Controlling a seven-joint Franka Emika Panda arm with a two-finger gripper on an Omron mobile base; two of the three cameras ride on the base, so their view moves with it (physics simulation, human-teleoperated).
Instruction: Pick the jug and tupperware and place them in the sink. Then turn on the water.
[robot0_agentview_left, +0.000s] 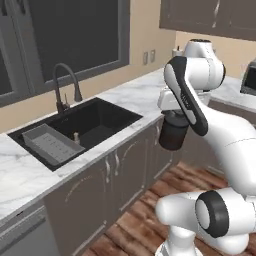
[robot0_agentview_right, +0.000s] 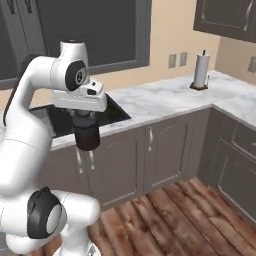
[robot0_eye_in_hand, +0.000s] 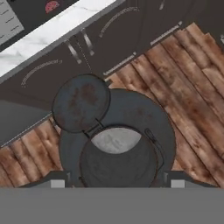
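The jug (robot0_agentview_left: 173, 136), squat and black-brown, hangs in the air in front of the lower cabinets, above the wood floor. My gripper (robot0_agentview_left: 172, 120) is shut on it from above. The right base view has the jug (robot0_agentview_right: 87, 136) under the hand (robot0_agentview_right: 84, 116), off the counter edge. Looking down in the hand view, the jug (robot0_eye_in_hand: 118, 144) sits between my fingertips (robot0_eye_in_hand: 57, 183), its round lid tipped to one side. The black sink (robot0_agentview_left: 102, 120) lies left of the jug, set in white marble. The black gooseneck faucet (robot0_agentview_left: 62, 82) stands behind it with no stream running. The tupperware is out of view.
A grey ribbed rack (robot0_agentview_left: 52, 145) lies along the sink's left side, with a small brass peg (robot0_agentview_left: 76, 137) beside it. A red disc (robot0_eye_in_hand: 51, 6) lies in the basin. A paper towel holder (robot0_agentview_right: 201, 72) stands at the counter's far right corner. Cabinet doors (robot0_agentview_left: 130, 170) face the jug.
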